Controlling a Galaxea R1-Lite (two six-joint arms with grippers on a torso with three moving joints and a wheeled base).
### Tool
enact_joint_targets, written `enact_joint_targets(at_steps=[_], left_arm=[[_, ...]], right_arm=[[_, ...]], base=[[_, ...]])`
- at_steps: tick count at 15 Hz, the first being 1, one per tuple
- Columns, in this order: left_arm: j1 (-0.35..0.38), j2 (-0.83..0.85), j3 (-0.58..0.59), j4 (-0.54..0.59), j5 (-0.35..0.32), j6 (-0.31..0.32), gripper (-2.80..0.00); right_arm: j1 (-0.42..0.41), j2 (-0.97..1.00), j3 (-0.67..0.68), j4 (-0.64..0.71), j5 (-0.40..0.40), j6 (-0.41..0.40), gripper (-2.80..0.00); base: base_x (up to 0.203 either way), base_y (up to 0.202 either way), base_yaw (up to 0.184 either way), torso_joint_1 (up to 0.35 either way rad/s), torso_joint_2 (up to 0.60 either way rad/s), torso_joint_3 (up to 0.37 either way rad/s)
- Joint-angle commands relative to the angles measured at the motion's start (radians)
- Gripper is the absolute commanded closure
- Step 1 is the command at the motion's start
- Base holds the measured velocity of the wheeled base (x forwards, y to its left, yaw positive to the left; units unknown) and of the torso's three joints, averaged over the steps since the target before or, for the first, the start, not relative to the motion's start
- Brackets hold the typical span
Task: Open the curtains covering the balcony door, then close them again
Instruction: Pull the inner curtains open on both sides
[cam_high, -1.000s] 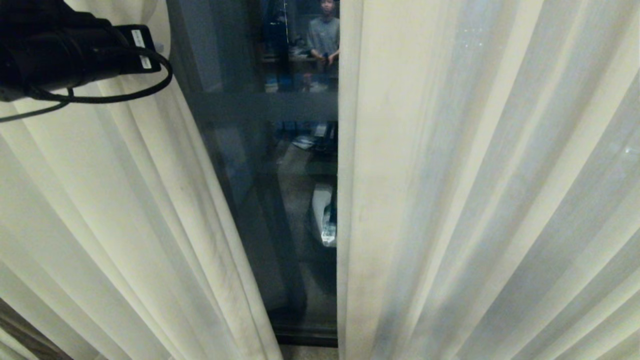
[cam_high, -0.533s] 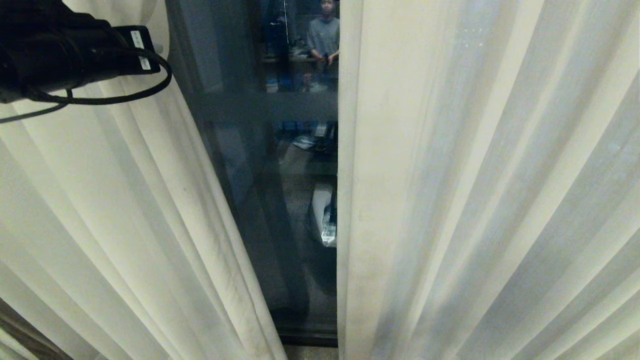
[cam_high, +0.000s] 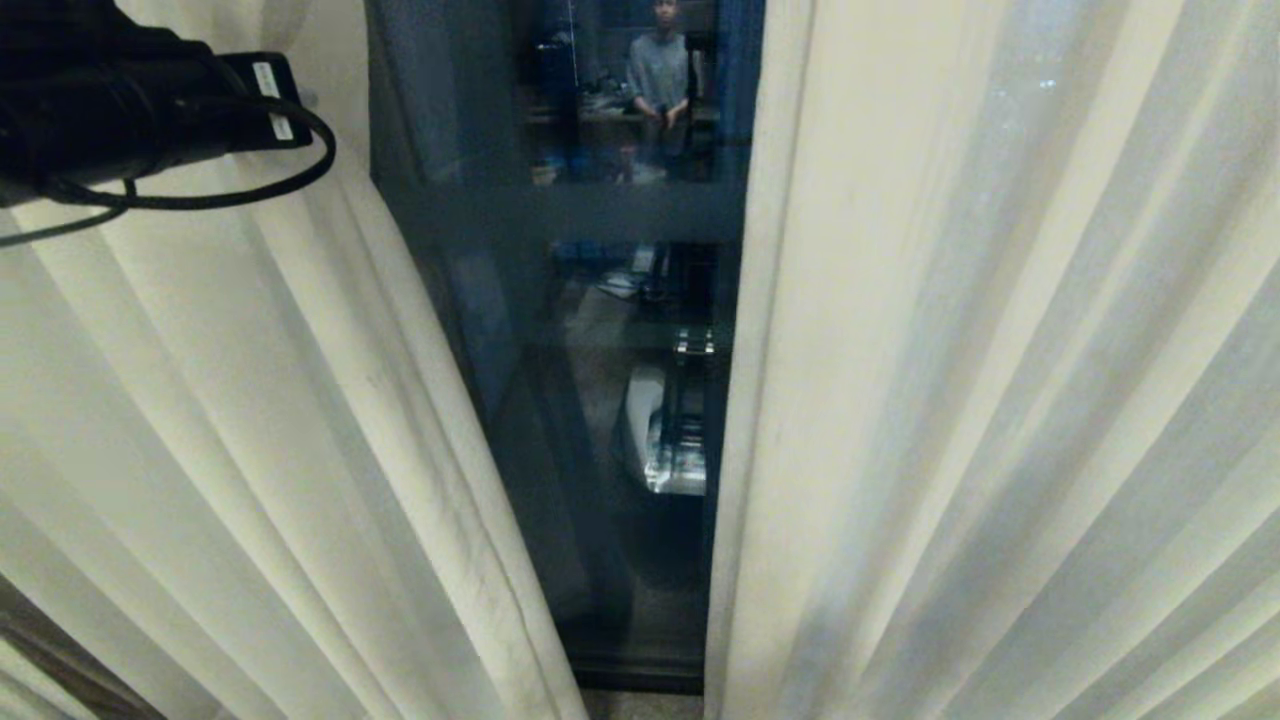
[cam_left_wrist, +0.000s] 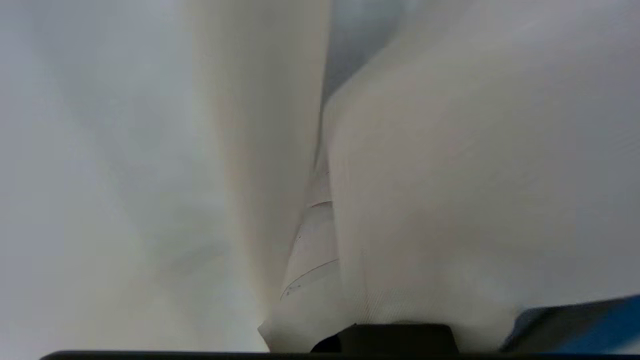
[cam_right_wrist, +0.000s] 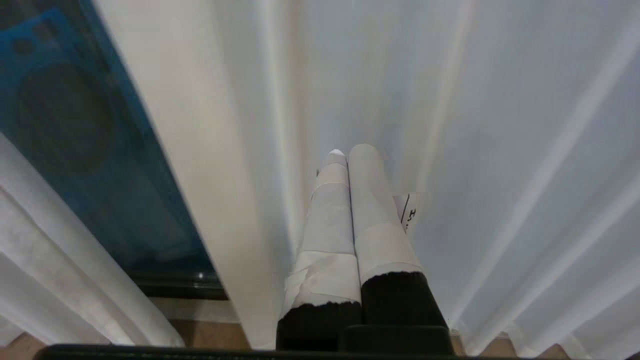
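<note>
curtains: two cream pleated panels, left curtain panel and right curtain panel, hang apart with a narrow gap between them
balcony door: dark glass of the balcony door shows in the gap, a reflected person high in the pane
left gripper: left arm sits high at the left panel's inner edge; in its wrist view the left gripper is pinched on a fold of that panel, fabric bunched either side
right gripper: right gripper has taped fingers pressed together, holding a thin pinch of fabric, pointing at the right panel's pleats
progress: my read is opening is partly done; gap is slim, both panels cover most of the door; full opening and the closing pass remain
change vs earlier: gap is wider now, right panel's edge sits further right; more reflection shows; left arm looks much the same
</note>
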Motion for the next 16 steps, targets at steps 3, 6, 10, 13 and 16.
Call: enact_joint_targets(at_steps=[3,6,10,13,16], left_arm=[[-0.001,0.001,0.000,0.000,0.000,-0.001,0.00],[-0.001,0.001,0.000,0.000,0.000,-0.001,0.00],[-0.001,-0.002,0.000,0.000,0.000,-0.001,0.00],[-0.001,-0.006,0.000,0.000,0.000,-0.001,0.00],[-0.002,-0.014,0.000,0.000,0.000,-0.001,0.00]], right_arm=[[0.000,0.000,0.000,-0.001,-0.001,0.000,0.00],[0.000,0.000,0.000,-0.001,-0.001,0.000,0.00],[0.000,0.000,0.000,0.000,-0.001,0.000,0.00],[0.000,0.000,0.000,0.000,-0.001,0.000,0.00],[0.000,0.000,0.000,0.000,-0.001,0.000,0.00]], base=[[0.000,0.190,0.002,0.004,0.00,0.003],[0.000,0.189,0.001,0.002,0.00,0.001],[0.000,0.186,0.000,0.002,0.00,0.003],[0.000,0.191,0.000,0.002,0.00,0.001],[0.000,0.186,-0.001,0.004,0.00,0.001]])
